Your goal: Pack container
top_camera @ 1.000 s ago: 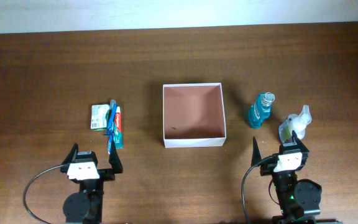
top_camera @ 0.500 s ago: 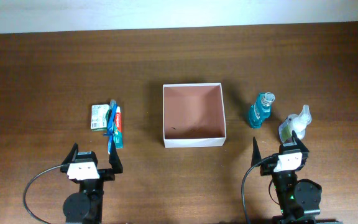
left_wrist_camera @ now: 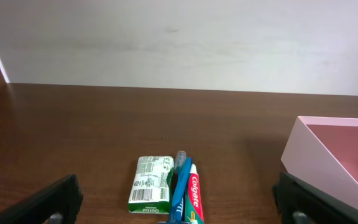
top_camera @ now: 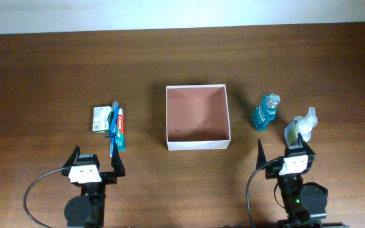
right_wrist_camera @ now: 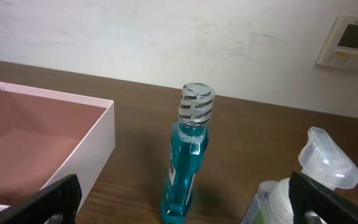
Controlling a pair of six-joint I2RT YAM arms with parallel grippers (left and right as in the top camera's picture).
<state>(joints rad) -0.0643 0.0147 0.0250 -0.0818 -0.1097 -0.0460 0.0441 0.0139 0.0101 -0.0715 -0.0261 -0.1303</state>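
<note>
- While nothing has gone into it so far, the container [top_camera: 197,144] sits open-topped at mid-table with its reddish-brown floor bare. It is ahead of both arms and between them.
- The left gripper [top_camera: 95,158] is spread wide with nothing in it, and the right gripper [top_camera: 284,152] likewise stands fully apart and empty.
- From the left gripper the container lies forward and to the right. From the right gripper it lies forward and to the left, and that arm looks slightly the nearer.
- The Colgate toothpaste tube [top_camera: 120,130] lies flat just ahead of the left gripper. A blue toothbrush [top_camera: 111,147] touches it and a green packet [top_camera: 100,118] lies alongside. Tube and brush run lengthwise away from the gripper, so its open jaws sit across their narrow width.
- The Listerine bottle [top_camera: 266,111] stands upright ahead and a little left of the right gripper, beside the container's right wall but apart from it. The clear spray bottle [top_camera: 301,125] is just beyond the gripper's right finger.
- Judged from this, either arm would reach forward first, then carry inward to the container.
</note>
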